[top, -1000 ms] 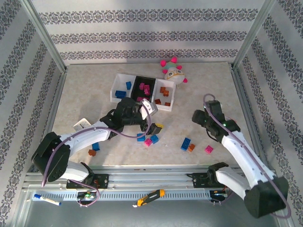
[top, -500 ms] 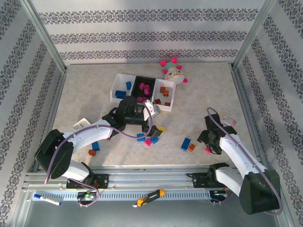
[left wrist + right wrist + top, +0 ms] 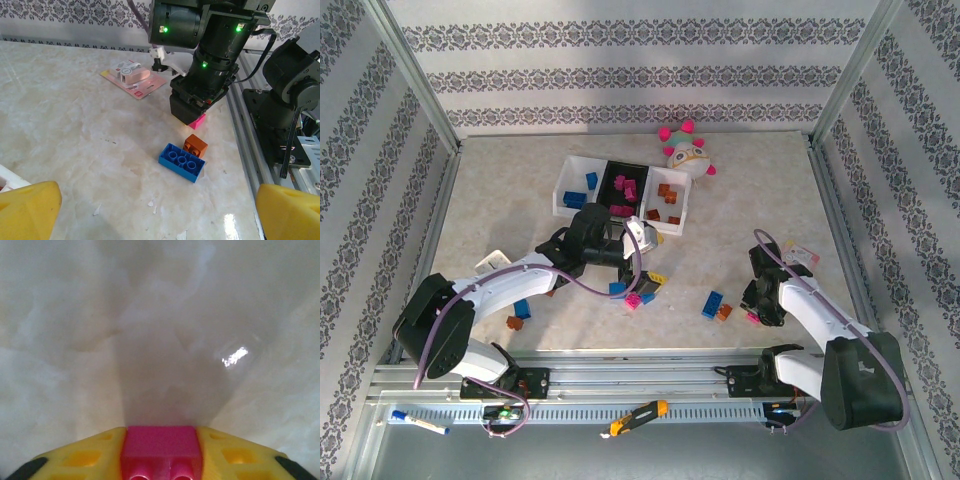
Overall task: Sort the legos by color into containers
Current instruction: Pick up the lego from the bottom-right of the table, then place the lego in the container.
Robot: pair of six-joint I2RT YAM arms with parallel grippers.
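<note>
The magenta brick point(image 3: 161, 444) sits at about 4 o'clock on the marbled surface point(image 3: 510, 200), resting on it and clamped between the yellow fingers point(image 3: 95, 456) of the right gripper point(image 3: 761, 308). The fingers press against its two sides with its studs facing the wrist camera. That grip suits a straight lift: the arm stands nearly upright over the brick, so it should come up cleanly. Just at 9 o'clock of it lie a blue brick point(image 3: 181, 161) and an orange brick point(image 3: 195, 145), touching each other but clear of the held piece, so they are unlikely to be dragged along. The containers point(image 3: 563, 200) stand well apart toward 11 o'clock, and the black middle bin point(image 3: 610, 172) already holds magenta pieces, which makes it the likely target for this one. The left gripper point(image 3: 159, 210) hangs over a small cluster of loose bricks point(image 3: 640, 293) near the middle of the surface, its fingers point(image 3: 27, 207) spread wide and pinching nothing, apparently readied for a pick of its own. A plush toy point(image 3: 685, 152) lies at 12 o'clock beyond the bins, and a small carded packet point(image 3: 134, 77) lies just past the right arm; neither belongs to the sorting.
</note>
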